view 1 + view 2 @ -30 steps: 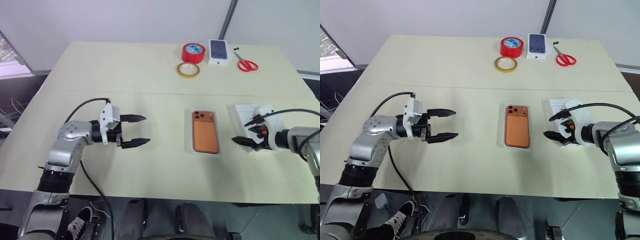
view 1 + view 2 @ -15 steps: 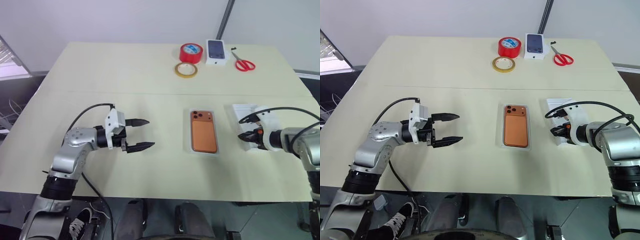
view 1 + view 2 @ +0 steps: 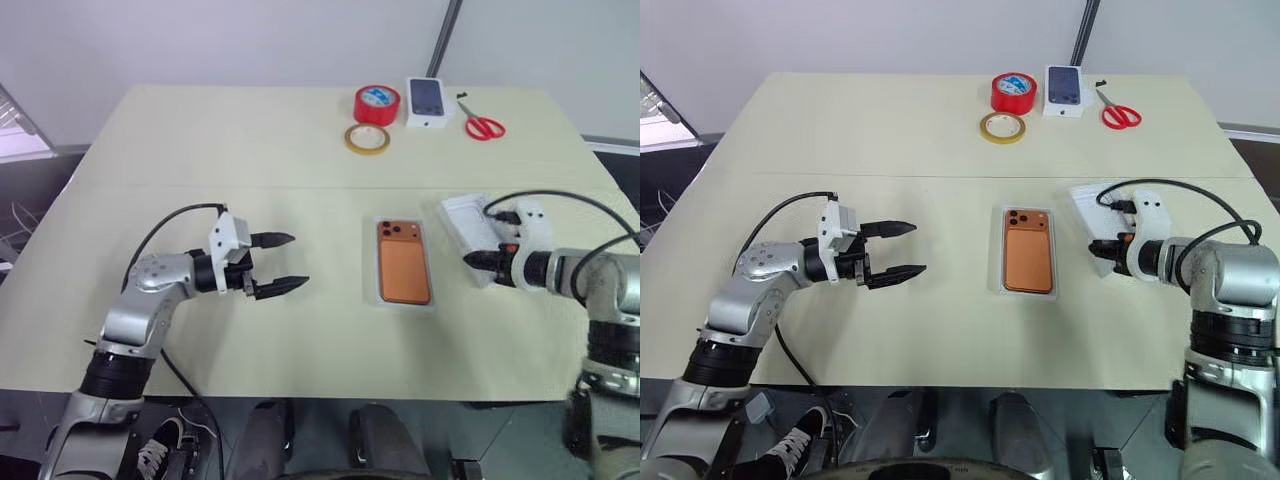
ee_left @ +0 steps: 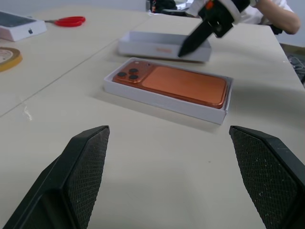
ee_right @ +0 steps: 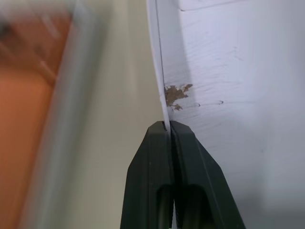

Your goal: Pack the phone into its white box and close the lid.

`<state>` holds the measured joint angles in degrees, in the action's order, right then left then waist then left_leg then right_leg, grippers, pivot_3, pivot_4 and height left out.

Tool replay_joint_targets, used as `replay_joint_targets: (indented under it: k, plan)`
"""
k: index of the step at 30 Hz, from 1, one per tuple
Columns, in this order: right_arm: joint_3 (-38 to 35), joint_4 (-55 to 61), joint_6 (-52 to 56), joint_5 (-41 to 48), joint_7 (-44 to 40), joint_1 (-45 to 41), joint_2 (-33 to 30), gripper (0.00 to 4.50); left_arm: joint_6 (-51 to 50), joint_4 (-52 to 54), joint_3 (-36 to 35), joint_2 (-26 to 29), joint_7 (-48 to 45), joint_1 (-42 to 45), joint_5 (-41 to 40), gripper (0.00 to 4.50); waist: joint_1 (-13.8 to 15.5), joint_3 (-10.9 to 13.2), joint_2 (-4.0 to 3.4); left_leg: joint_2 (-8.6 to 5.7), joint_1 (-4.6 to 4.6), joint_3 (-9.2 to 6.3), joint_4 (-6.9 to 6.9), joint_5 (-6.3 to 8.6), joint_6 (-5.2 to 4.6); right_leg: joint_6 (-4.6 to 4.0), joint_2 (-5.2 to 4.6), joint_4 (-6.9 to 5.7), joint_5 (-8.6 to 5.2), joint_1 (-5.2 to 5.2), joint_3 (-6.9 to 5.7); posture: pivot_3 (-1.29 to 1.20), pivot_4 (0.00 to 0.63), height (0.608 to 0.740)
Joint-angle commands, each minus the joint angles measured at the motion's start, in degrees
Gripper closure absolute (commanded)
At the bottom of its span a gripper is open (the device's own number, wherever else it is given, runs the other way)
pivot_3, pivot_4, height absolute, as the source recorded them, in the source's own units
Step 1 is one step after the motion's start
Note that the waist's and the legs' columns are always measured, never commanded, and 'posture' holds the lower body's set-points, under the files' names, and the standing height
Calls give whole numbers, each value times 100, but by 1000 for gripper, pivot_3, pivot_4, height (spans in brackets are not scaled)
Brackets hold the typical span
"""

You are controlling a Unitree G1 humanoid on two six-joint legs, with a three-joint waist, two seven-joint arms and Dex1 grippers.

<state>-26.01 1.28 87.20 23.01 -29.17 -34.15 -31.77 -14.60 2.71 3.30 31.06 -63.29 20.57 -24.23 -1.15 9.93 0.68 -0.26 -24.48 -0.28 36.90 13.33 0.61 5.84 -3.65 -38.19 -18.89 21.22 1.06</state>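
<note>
We looked down from the head over the table (image 3: pixel 250 140); both eye views shared the same scene, slightly offset. Our left wrist view sat low, facing level across the tabletop toward the phone (image 4: pixel 183 85) in the box (image 4: pixel 167 102), with the lid (image 4: pixel 162 45) behind. Our right wrist view sat very close against the lid's edge.
</note>
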Motion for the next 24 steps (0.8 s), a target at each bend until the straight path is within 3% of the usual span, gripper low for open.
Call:
replay_joint_targets:
  k: [1, 7, 12, 15, 19, 22, 24]
  plan:
    - [-783, 524, 517, 607, 101, -600, 665, 4426, 51, 11, 18, -52, 36, 118, 26, 238, 6, 0, -2, 1, 0, 0, -1, 0, 0, 0, 1, -2, 0, 2, 0, 0, 150, 740]
    - [-1502, 738, 530, 1629, 815, -902, 1555, 4426, -1, -100, 26, -140, 96, 280, 26, 238, 73, 1, -4, -6, -5, -1, -5, 0, 0, 0, -7, 0, 0, 5, -4, 0, 150, 740]
    - [-1510, 930, 530, 3700, 1888, -363, 2209, 4426, -81, -170, 13, -292, 228, 361, -51, 238, 13, 2, -5, -6, -4, 0, -7, 0, 0, 1, -9, -1, 0, 5, -2, 0, 150, 740]
    - [-1586, 923, 530, 5522, 2848, -110, 2703, 4426, -62, -82, -53, -411, 347, 333, -79, 238, -9, 4, -8, -3, -5, 1, -9, 0, -1, 1, -3, -7, 0, 12, 0, 0, 150, 740]
    - [-16, 1198, -1158, 8568, 4886, 995, 2130, 4426, -99, 26, -118, -507, 447, 262, -167, 238, 7, 4, -8, -1, -6, 3, -9, 0, -1, 1, -2, -6, 0, 11, -1, 0, 150, 740]
    - [710, 1644, -1799, 8999, 5067, 1548, 1773, 4426, -168, 134, -145, -623, 562, 195, -245, 238, 5, 4, -8, -2, -11, 3, 3, 1, -6, 2, -3, -2, 0, 6, -2, 0, 150, 740]
    - [997, 1774, -2153, 8999, 5078, 1723, 1689, 4500, -327, 184, -131, -645, 552, 191, -345, 807, 0, 4, -7, -2, -11, 5, 8, 3, -9, 2, 1, -2, 0, 5, -1, 0, 150, 740]
